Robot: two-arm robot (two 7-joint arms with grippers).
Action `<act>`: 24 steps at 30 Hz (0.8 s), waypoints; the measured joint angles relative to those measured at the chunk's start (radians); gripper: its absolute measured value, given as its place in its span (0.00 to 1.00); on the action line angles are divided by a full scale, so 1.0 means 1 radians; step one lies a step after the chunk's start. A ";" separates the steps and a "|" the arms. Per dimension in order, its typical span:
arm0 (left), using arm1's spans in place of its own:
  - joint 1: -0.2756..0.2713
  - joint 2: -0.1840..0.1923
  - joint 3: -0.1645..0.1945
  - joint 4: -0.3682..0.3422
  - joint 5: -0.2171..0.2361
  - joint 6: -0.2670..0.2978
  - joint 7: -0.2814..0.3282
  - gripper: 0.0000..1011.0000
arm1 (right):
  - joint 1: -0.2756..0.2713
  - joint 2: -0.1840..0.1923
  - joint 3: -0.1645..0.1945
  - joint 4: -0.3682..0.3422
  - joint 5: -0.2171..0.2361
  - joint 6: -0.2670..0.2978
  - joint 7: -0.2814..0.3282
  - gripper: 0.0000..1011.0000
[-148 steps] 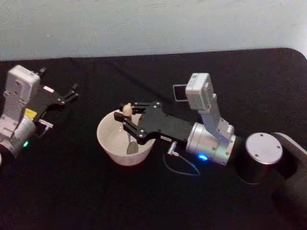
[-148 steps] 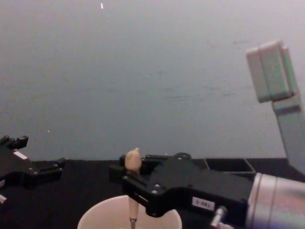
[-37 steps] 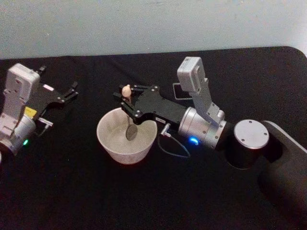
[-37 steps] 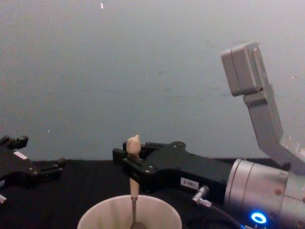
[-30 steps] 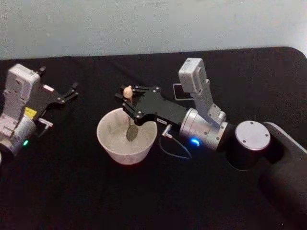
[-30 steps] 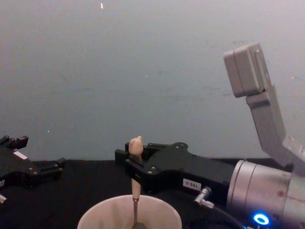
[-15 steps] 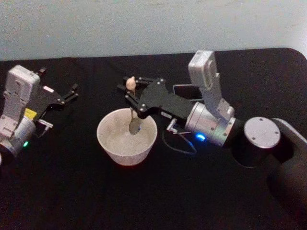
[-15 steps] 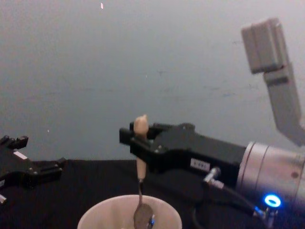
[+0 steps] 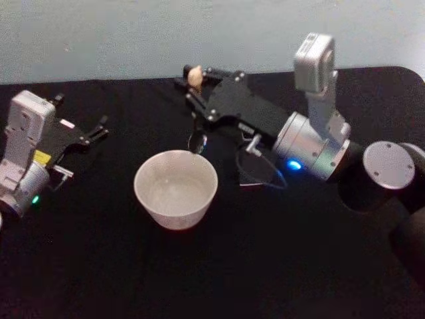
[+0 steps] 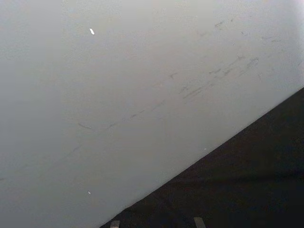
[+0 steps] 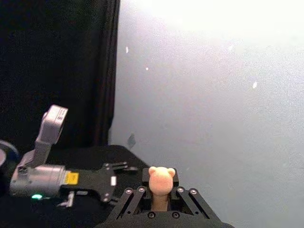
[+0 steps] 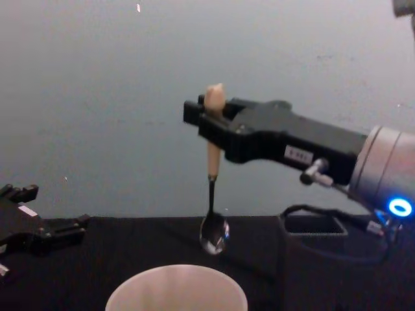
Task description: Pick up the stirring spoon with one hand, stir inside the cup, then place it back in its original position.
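Note:
My right gripper (image 9: 194, 88) is shut on the beige handle of the stirring spoon (image 9: 196, 113), just below its animal-head knob (image 11: 161, 179). The spoon hangs upright in the air. Its shiny bowl (image 12: 214, 234) is above the rim of the cream cup (image 9: 174, 214) and a little behind it, touching nothing. The cup (image 12: 175, 288) stands on the black table. The dark square box holder (image 12: 311, 219) sits behind the cup to the right, partly covered by the right wrist and its cable. My left gripper (image 9: 85, 137) rests open at the table's left.
A black cloth covers the table (image 9: 133, 279), which ends at a pale wall (image 12: 97, 97) at the back. A cable (image 9: 262, 174) loops down from the right wrist near the holder. The right arm's large dark joint (image 9: 385, 166) fills the right side.
The right gripper has lifted the spoon up out of the cup and carried it back and to the right. The cup and the left arm have not moved.

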 joint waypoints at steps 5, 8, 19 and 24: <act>0.000 0.000 0.000 0.000 0.000 0.000 0.000 0.99 | 0.005 0.014 0.029 -0.019 0.001 -0.005 -0.022 0.21; 0.000 0.000 0.000 0.000 0.000 0.000 0.000 0.99 | 0.004 0.021 0.044 -0.027 0.001 -0.005 -0.034 0.21; 0.000 0.000 0.000 0.000 0.000 0.000 0.000 0.99 | -0.031 0.054 0.113 -0.073 -0.007 -0.004 -0.083 0.21; 0.000 0.000 0.000 0.000 0.000 0.000 0.000 0.99 | -0.052 0.063 0.132 -0.086 -0.012 -0.001 -0.095 0.21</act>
